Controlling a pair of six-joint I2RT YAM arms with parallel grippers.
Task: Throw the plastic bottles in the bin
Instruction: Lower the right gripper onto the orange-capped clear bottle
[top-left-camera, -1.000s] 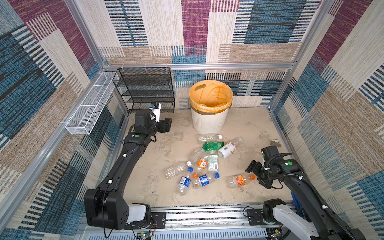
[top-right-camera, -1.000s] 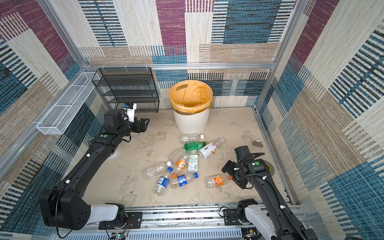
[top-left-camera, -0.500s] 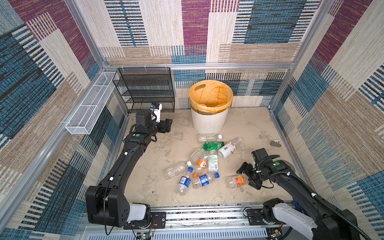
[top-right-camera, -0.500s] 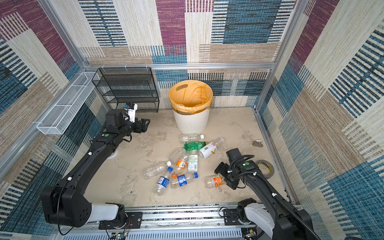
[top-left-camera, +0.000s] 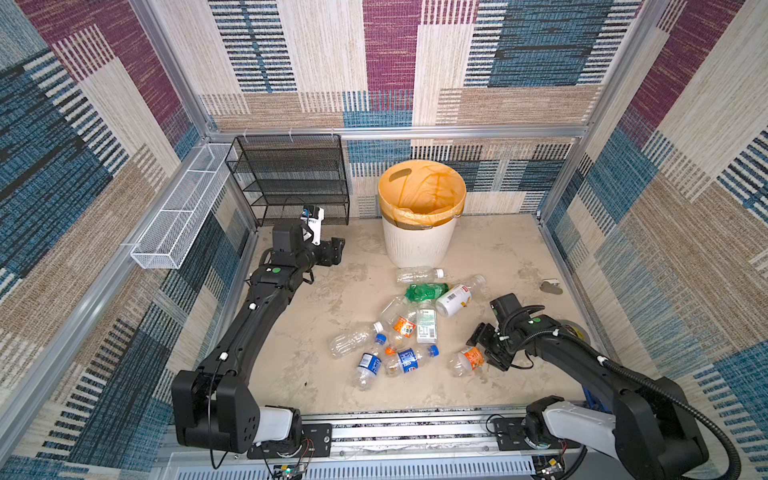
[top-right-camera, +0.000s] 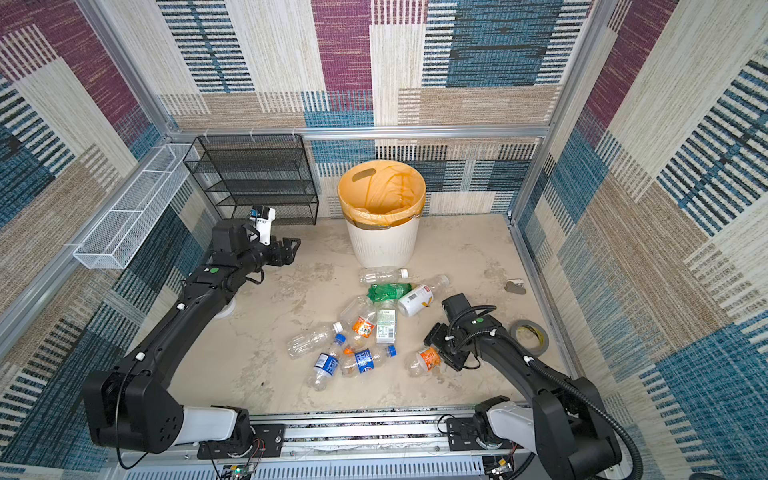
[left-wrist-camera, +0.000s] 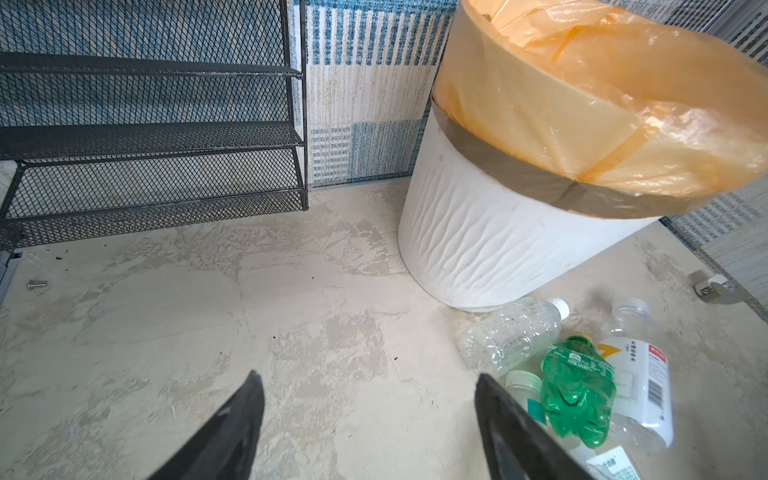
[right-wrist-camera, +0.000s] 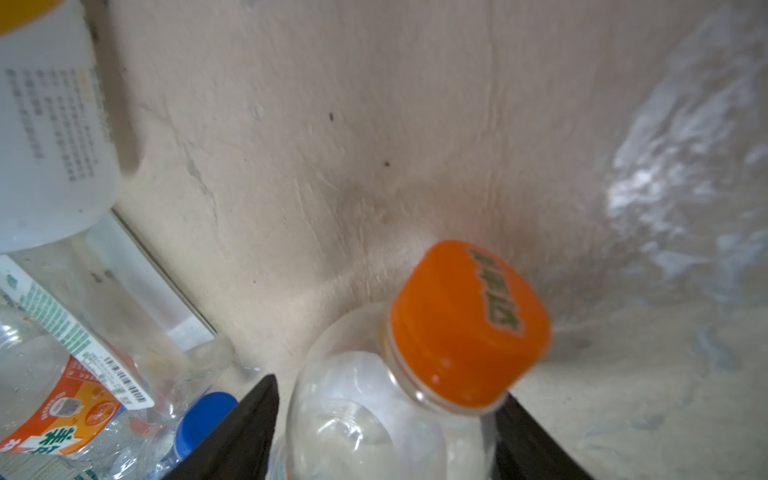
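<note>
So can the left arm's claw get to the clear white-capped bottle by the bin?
Probably yes. The left claw is open and empty, with bare floor between it and the clear bottle. The bin right behind might crowd it.

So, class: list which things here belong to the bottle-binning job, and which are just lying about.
Job: plastic bottles, bin, right tool around the orange-capped bottle.
Lying about: black mesh rack, white wire basket, tape roll.
</note>
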